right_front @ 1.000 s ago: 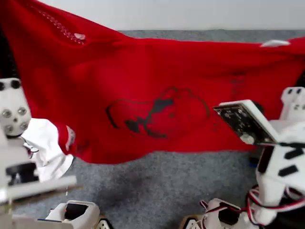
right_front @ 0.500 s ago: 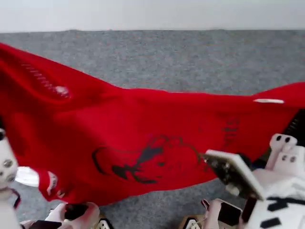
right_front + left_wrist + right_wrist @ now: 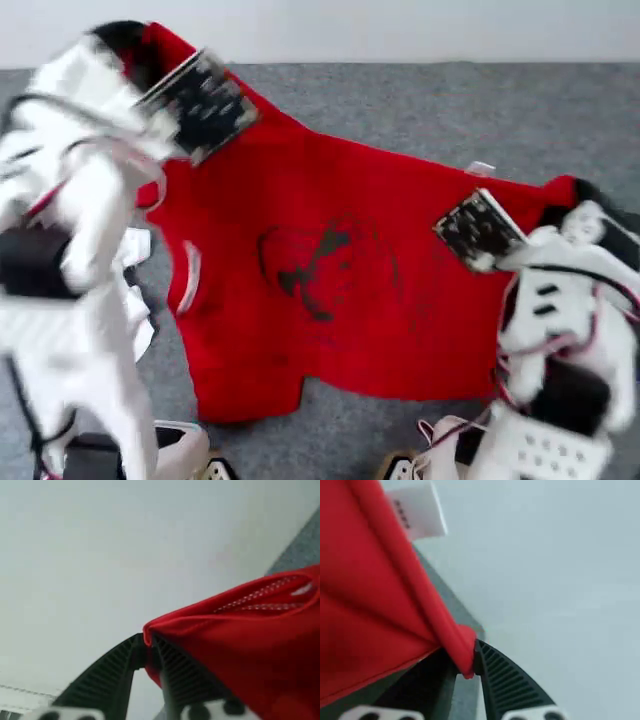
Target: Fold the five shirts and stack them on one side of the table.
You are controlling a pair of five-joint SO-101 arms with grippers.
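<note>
My left gripper (image 3: 146, 647) is pinched tight on a folded edge of the red shirt (image 3: 330, 290), with the cloth bunched between the two black fingers right at their tips. My right gripper (image 3: 470, 665) is clamped the same way on another rolled edge of the shirt, the red hem squeezed between its fingertips. A white label (image 3: 417, 510) is sewn to that hem a little way along from the grip.

From the high view, the shirt is stretched between the two arms. The left arm (image 3: 70, 250) holds the shirt's upper far corner. The right arm (image 3: 560, 320) holds the opposite end, lower down. The dark print (image 3: 320, 270) sits in the middle of the shirt, facing up toward the camera. The shirt's lower edge hangs toward the arm bases, and I cannot tell how much of it rests on the grey table (image 3: 450, 110). Some white cloth (image 3: 138, 320) lies just beside the shirt's left edge, partly behind the left arm. A pale wall (image 3: 400, 30) runs beyond the shirt's far side.
</note>
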